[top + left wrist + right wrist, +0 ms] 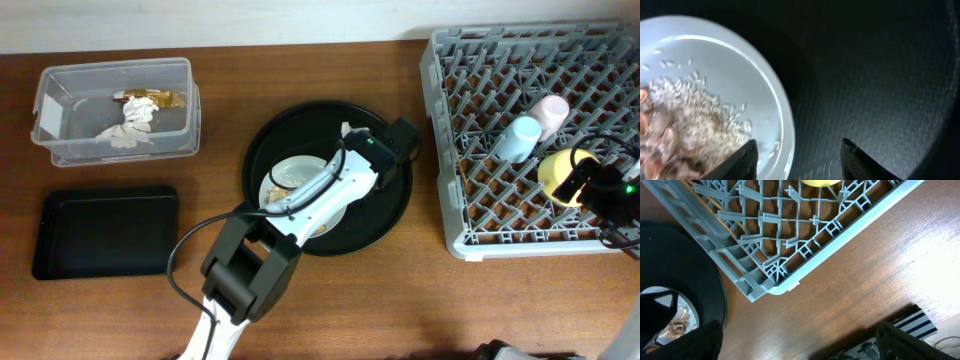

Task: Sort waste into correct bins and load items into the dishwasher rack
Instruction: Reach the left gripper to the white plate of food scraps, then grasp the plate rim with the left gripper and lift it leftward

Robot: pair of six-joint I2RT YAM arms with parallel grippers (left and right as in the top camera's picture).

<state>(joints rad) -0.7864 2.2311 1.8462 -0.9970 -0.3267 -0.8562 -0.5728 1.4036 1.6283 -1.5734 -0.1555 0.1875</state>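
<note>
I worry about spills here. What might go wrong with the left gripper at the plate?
1. The plate holds rice and scraps; lifted by its rim, it may tilt and spill them onto the round black tray.
2. The left gripper straddles only the thin rim, so the hold may slip.

Lab bench: wooden table [400, 310], dishwasher rack [480, 100]

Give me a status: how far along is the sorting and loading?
Done: paper and wrapper in clear box; blue cup, pink cup, yellow bowl in rack. In hand: left hand straddling the plate rim. Left: food scraps on plate, then plate into rack.
</note>
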